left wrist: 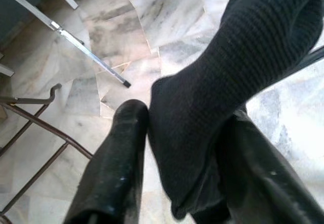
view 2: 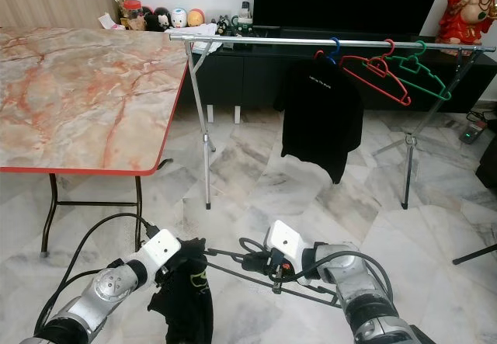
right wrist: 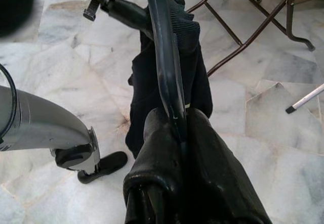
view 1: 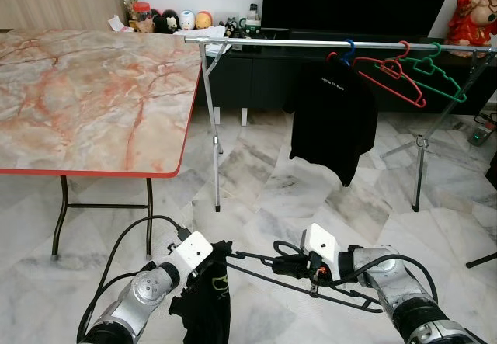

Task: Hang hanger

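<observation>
Right gripper (view 1: 278,265) clenches a black hanger (view 1: 342,293) low in the frame, while the left gripper (view 1: 216,257) pinches a dark garment (view 1: 206,305). Above the marble floor (view 1: 272,189), a clothes rail (view 1: 311,43) crosses the upper right beside a marble-topped table (view 1: 85,103).

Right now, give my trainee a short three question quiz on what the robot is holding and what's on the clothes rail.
1. True or false: the right gripper is shut on the black hanger.
2. Multiple choice: what does the left gripper pinch? A) a red hanger B) a black garment C) a table leg
3. Fill in: on the clothes rail, the black T-shirt hangs on a ____ hanger, beside an empty red hanger and a green hanger.

Key: 1 true; 2 B, the black garment; 3 blue.
</observation>
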Controlling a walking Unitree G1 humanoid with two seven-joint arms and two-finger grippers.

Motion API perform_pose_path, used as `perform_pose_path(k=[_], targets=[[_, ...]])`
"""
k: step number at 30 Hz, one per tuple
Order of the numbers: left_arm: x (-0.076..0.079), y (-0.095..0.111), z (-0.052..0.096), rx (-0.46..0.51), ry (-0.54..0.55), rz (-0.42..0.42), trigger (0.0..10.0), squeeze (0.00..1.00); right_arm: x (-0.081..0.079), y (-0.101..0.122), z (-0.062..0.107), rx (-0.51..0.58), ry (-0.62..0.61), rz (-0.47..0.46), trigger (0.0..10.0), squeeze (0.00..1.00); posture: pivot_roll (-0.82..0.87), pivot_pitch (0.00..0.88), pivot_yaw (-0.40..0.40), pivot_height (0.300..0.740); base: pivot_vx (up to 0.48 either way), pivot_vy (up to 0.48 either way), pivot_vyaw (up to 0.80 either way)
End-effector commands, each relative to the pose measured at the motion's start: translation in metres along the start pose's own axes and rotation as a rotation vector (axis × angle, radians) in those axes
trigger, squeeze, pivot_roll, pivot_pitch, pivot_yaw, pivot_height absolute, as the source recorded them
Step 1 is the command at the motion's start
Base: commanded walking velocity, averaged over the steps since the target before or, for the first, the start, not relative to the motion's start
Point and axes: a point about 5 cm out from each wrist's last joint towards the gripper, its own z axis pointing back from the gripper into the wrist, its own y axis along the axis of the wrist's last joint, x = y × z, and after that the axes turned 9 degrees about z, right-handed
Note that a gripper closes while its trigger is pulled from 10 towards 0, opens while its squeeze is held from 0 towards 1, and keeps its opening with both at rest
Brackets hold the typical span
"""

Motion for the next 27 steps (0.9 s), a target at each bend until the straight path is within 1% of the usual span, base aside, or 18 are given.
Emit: perform_pose_path(k=[1, 6, 13, 23, 25, 27], targets=[[0.002, -0.005, 0.002, -0.025, -0.019, -0.025, 0.0, 0.0, 0.002, 0.002, 0.002, 0.001, -0.008, 0.028, 0.0, 0.0, 0.04, 0.068, -0.053, 0.74, 0.0, 0.0, 0.0], [0.003, -0.004, 0.001, -0.019, -0.011, -0.023, 0.0, 0.0, 0.001, 0.001, 0.002, -0.003, -0.004, 0.024, 0.0, 0.0, 0.04, 0.068, -0.053, 0.74, 0.0, 0.0, 0.0], [0.008, 0.001, -0.003, -0.001, -0.008, -0.015, 0.0, 0.0, 0.001, 0.002, 0.001, 0.009, -0.003, 0.015, 0.0, 0.0, 0.04, 0.069, -0.051, 0.74, 0.0, 0.0, 0.0], [0.006, 0.005, -0.005, 0.015, 0.033, -0.008, 0.0, 0.0, -0.002, 0.0, 0.0, 0.003, 0.006, 0.011, 0.0, 0.0, 0.04, 0.06, -0.047, 0.74, 0.0, 0.0, 0.0], [0.003, 0.006, -0.005, 0.021, 0.06, -0.005, 0.0, 0.0, -0.004, -0.004, 0.001, -0.023, 0.017, 0.019, 0.0, 0.0, 0.04, 0.054, -0.045, 0.74, 0.0, 0.0, 0.0], [-0.001, 0.006, -0.004, 0.021, 0.084, -0.002, 0.0, 0.0, -0.006, -0.009, 0.002, -0.072, 0.029, 0.042, 0.0, 0.0, 0.04, 0.054, -0.045, 0.74, 0.0, 0.0, 0.0]])
